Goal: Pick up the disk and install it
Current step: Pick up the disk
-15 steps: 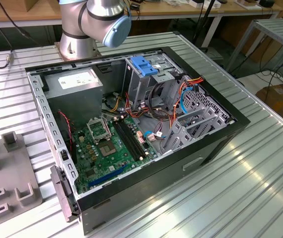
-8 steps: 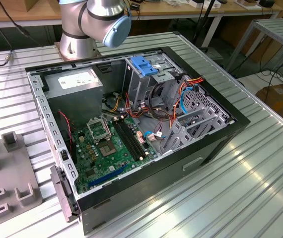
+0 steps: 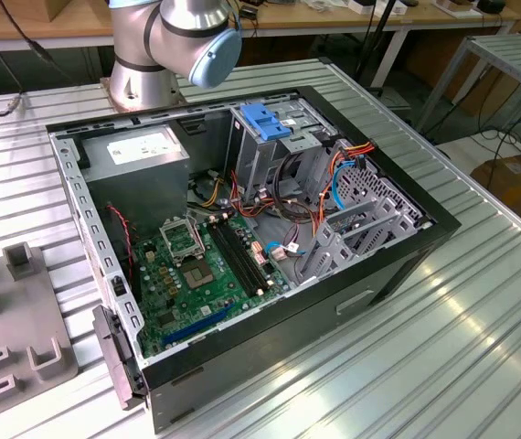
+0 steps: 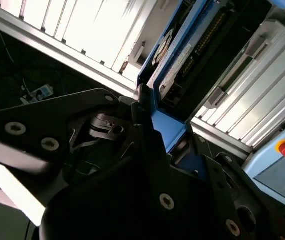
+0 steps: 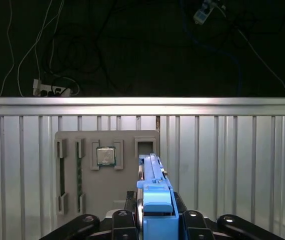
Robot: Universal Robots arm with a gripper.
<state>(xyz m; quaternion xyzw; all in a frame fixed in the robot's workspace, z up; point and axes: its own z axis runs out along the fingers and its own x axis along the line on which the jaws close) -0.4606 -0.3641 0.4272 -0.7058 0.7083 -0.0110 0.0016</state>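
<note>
1. While I hang over the slatted table, my jaws are pinched tight on the disk. It stands edge-on in the first wrist view, with my gripper on its near end.
2. In the second wrist view my fingers squeeze the blue frame, and the labelled metal body reaches out past the grip. The disk is off the table, over a grey tray that carries a chip.
3. My read on handling: it's rigid and dense, heavy for its size. Held at one end, it could lever and swing. The plastic looks smooth and a bit springy, so slip is the worry. It won't like knocks. The frame's edges are the place to hold, not the label face or the connectors.
4. In the exterior view the case lies open, with its cage at about one o'clock from the board.
</note>
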